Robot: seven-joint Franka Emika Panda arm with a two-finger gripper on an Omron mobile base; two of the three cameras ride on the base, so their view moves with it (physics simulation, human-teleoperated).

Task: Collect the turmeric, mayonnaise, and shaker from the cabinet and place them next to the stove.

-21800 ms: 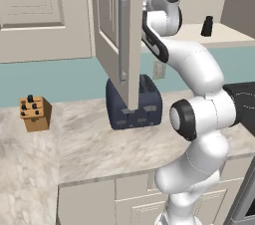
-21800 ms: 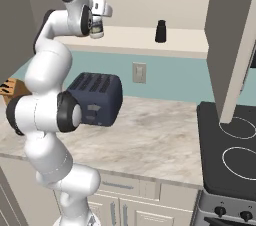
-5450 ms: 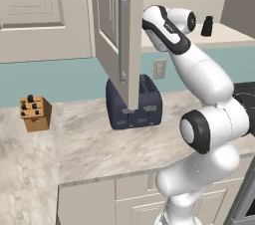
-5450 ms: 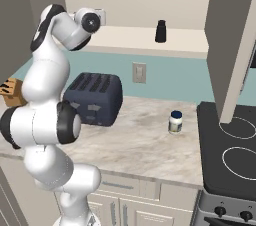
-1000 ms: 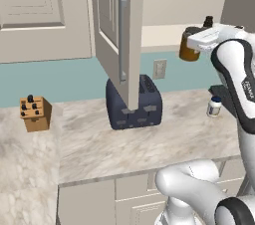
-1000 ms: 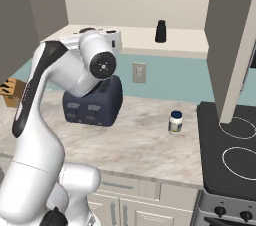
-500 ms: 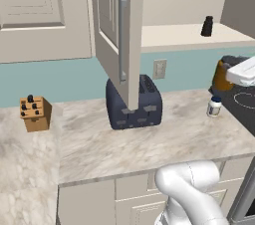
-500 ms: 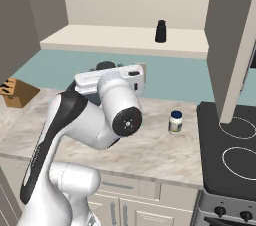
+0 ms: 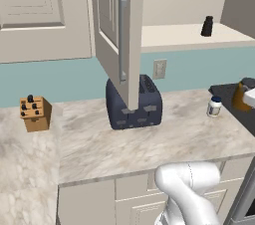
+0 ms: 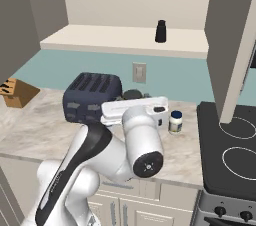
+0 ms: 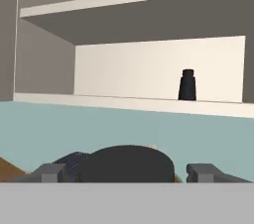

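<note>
One turmeric [image 9: 241, 97] jar clamped between my gripper's [image 11: 128, 172] wide-set fingers, held over the counter's [image 9: 164, 134] right end just beside the stove [image 10: 235, 150], mayonnaise [image 10: 175, 122] standing on the counter nearby, shaker [image 10: 160, 31] alone on the cabinet [image 10: 125, 40] shelf.

**Even, flat rendered light; crisp base views, coarser hand view**

All three pictures are evenly bright, with no glare and no visible lamp. Shading is soft: the underside of the cabinet [image 11: 149, 25] shelf reads as a dark grey band in the hand view, and its side walls are darker than its pale back panel. The shaker [image 11: 187, 84] is a flat black shape without highlights. The counter [image 9: 189, 134] shows its marbled pattern clearly and only faint shadows. The two base views are sharp to the edges, without bending of straight lines. The hand view looks softer, with slightly fuzzy outlines and a dark indistinct mass low in the frame.
</note>
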